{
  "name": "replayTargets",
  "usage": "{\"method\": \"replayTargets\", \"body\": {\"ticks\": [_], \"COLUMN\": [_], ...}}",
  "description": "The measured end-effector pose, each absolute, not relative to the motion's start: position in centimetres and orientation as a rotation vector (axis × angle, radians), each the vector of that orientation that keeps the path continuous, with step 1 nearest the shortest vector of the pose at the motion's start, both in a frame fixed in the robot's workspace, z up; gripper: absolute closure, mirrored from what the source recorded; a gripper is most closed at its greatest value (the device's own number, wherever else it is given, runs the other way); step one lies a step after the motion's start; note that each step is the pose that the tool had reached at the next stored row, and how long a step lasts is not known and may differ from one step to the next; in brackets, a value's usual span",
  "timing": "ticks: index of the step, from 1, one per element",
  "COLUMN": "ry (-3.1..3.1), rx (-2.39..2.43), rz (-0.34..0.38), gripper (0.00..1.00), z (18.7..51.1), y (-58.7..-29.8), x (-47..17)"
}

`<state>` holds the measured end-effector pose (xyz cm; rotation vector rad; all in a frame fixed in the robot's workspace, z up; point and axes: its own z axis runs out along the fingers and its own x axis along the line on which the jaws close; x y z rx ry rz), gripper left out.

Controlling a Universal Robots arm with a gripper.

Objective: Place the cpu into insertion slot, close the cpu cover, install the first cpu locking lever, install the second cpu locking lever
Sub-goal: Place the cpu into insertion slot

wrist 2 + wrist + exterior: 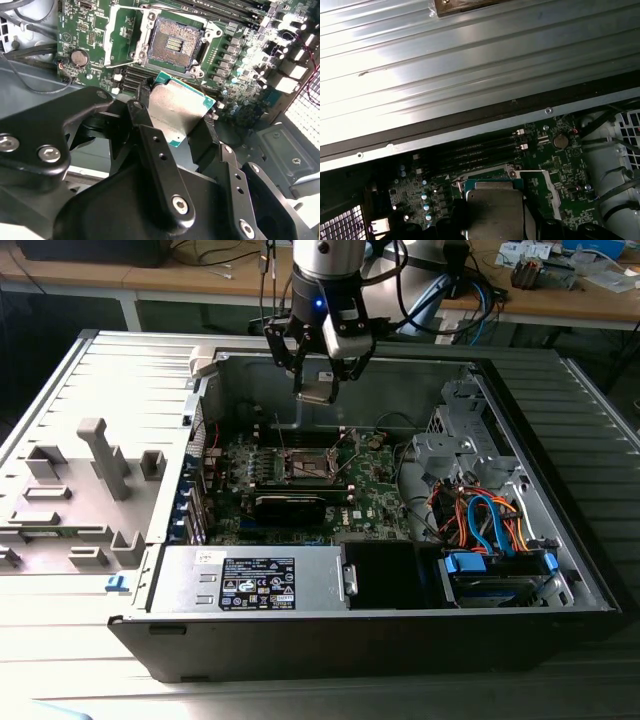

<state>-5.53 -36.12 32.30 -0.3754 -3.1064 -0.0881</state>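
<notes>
Black fingers (155,150) of the tool (176,116) clench the cpu (181,106) by 2 opposite edges. It is a flat square chip with a grey-silver top and a green rim, held in the air just beside the open socket (172,44). The cover (116,35) is flipped open.

The arm's silver-grey cylindrical wrist (325,260) carries a small blue light (318,304), with black cables (402,285) looping beside it. The black metal end effector (175,120) has jointed link fingers (160,160) studded with silver screws (49,154) and small round holes.
</notes>
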Motion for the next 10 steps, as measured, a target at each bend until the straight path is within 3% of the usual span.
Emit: {"method": "replayTargets", "body": {"ticks": [10], "ry": [-3.102], "rx": [-0.419], "rz": [-0.088], "gripper": [0.45], "z": [32.26], "y": [-36.12], "x": [-5.53]}}
